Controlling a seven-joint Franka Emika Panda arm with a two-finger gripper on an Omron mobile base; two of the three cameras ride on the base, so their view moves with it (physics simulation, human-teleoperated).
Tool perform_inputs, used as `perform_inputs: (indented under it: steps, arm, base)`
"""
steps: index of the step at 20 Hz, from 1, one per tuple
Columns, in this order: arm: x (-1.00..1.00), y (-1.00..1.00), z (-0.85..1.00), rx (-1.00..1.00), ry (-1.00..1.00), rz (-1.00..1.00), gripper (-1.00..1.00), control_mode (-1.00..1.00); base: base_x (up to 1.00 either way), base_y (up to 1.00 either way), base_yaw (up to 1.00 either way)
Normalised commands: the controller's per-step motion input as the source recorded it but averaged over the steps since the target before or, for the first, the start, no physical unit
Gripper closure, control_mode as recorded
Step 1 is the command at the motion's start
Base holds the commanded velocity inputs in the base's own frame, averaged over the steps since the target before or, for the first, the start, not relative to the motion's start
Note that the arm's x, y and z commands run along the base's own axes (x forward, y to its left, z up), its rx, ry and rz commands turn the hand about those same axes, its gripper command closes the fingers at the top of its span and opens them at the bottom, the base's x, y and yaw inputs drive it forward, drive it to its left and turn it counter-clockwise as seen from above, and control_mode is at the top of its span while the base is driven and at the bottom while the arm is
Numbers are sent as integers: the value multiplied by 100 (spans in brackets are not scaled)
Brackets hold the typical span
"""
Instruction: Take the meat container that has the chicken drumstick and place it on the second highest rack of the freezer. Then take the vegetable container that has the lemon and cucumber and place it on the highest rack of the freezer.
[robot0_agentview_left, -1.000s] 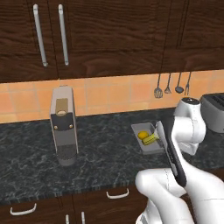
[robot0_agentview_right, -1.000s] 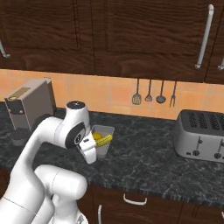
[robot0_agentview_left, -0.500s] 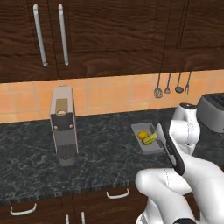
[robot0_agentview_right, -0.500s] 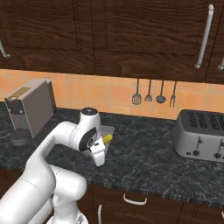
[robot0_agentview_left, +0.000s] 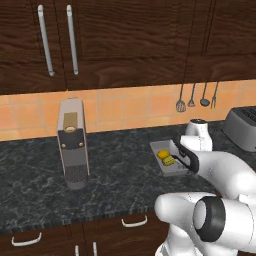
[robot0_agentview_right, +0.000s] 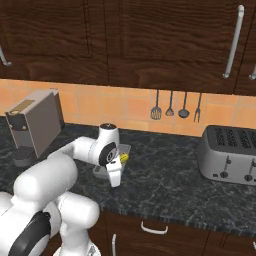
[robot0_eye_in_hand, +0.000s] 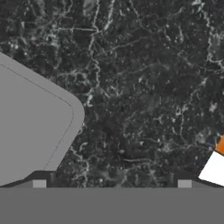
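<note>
The vegetable container is a shallow grey tray on the dark counter, holding the lemon and the cucumber. In the right base view my arm covers most of this container, and the cucumber peeks out beside the hand. My gripper hangs low over the counter at the tray's near side, pointing down. In the hand view the gripper is open with bare counter between its tips, and a rounded corner of the container lies at the left. The meat container, the chicken drumstick and the freezer are out of view.
A coffee machine stands on the counter to the left. A silver toaster stands to the right. Utensils hang on the orange tiled wall under dark cabinets. Something orange and white shows at the hand view's right edge.
My arm has folded lower and the hand has come down toward the counter beside the tray. The tray and its contents have not moved. The jaws stay open.
</note>
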Motion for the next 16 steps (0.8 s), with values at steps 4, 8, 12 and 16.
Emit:
perform_inputs:
  steps: [4,8,12,16]
  arm:
    - [22,-1,-10,0,3,-11,-100,-100]
    - [5,-4,-8,0,0,-9,-100,-100]
    - [1,0,-27,0,0,-10,-100,-100]
    - [4,-2,-20,0,0,-10,-100,-100]
  base:
    - [0,0,0]
    - [0,0,0]
    - [0,0,0]
    - [0,0,0]
